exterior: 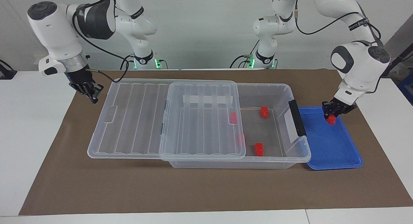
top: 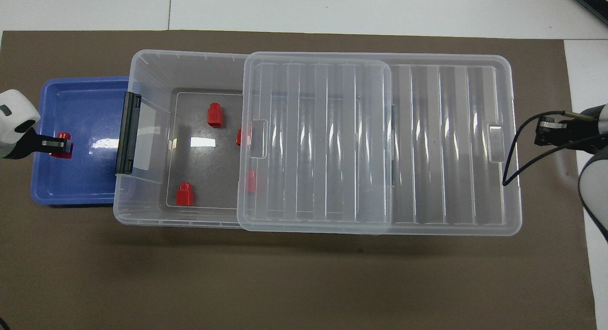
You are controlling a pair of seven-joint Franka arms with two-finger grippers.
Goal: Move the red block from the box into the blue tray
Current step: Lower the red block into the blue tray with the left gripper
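Facing view shows the left hand (exterior: 332,116) clamped on the red block (exterior: 331,120), low over the blue tray (exterior: 335,153); ease it onto the tray floor before releasing. Right hand (exterior: 87,90) moves down beside the box's lid (exterior: 135,121), grip unclear

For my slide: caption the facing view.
Left claw holds a red block over the blue tray; right claw moves down beside the lid.

Plain pale wall (exterior: 206,30); white table (exterior: 32,127) under a brown mat (exterior: 206,188)
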